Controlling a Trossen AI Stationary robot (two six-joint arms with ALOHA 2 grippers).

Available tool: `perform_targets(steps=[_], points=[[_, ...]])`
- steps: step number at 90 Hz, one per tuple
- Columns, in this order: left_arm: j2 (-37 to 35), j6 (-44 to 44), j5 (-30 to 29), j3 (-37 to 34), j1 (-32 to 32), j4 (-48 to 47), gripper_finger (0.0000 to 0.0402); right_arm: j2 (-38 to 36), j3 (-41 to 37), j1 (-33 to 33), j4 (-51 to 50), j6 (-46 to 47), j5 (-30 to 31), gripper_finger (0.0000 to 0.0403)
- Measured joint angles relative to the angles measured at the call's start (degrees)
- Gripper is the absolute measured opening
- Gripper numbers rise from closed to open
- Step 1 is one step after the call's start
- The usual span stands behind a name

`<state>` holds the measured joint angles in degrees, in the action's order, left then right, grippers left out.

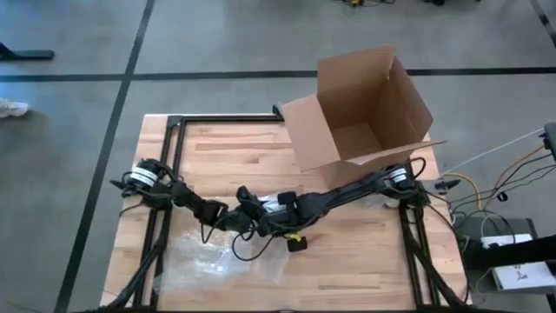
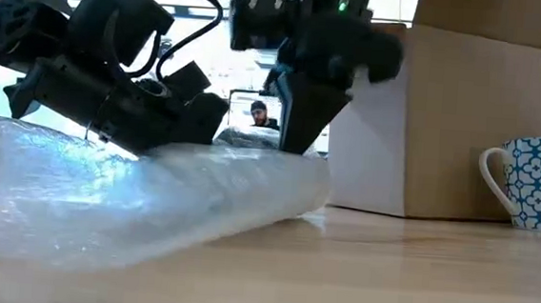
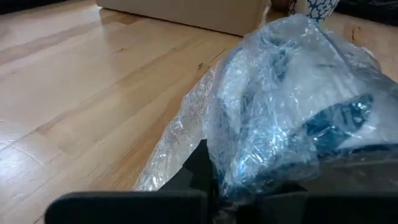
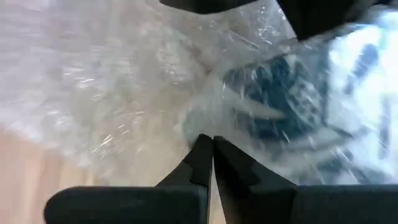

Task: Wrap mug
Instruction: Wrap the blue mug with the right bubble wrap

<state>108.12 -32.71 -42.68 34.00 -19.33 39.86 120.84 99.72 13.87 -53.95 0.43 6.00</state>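
A blue-and-white patterned mug point(image 3: 339, 118) point(image 4: 280, 93) lies bundled inside clear bubble wrap point(image 2: 134, 194) near the middle of the table. The wrap's loose part point(image 1: 204, 256) spreads toward the near left. My left gripper point(image 1: 228, 213) comes from the left and grips the bundle. My right gripper point(image 4: 212, 144) comes from the right and is shut on the wrap right beside the mug. In the low view both grippers stand over the bundle's far end. Wrap covers the whole mug. My left gripper has the wrapped mug between its two spread fingers, one finger point(image 3: 200, 167) showing at the bundle's side; wrap point(image 3: 267, 155) drapes over the rest of the contact. It reaches in low from the table's left. The bundle rests on the table. My right gripper pinches the bubble wrap point(image 4: 202, 127) between its two fingertips, just beside the wrapped mug. The fingers slant down from the table's right; one layer or several, I cannot tell. The wrap around them lies slack on the table.
An open cardboard box point(image 1: 365, 104) stands at the far right of the table. A second blue-and-white mug point(image 2: 536, 180) point(image 3: 317, 6) stands upright on the table in front of the box. A small black part point(image 1: 297, 243) of my right arm shows just near of the grippers.
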Motion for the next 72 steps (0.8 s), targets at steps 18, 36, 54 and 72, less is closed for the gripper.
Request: perform_targets(steps=[18,36,54,72], points=[[0.00,0.22,-0.02,0.00,0.00,0.00,0.0008,-1.27,0.30,0.07,0.66,-0.02,0.00,0.0000],[0.00,0.27,-0.07,0.00,0.00,0.00,0.0008,0.31,0.27,0.09,3.91,-0.97,-0.04,0.0000],[0.00,1.11,-0.37,0.02,-0.02,0.00,0.0008,3.96,0.27,-0.12,4.96,-1.52,0.05,0.0000],[0.00,1.34,-0.53,0.04,-0.09,0.00,0.0008,6.43,0.27,-0.24,4.81,-2.98,0.09,0.0000]])
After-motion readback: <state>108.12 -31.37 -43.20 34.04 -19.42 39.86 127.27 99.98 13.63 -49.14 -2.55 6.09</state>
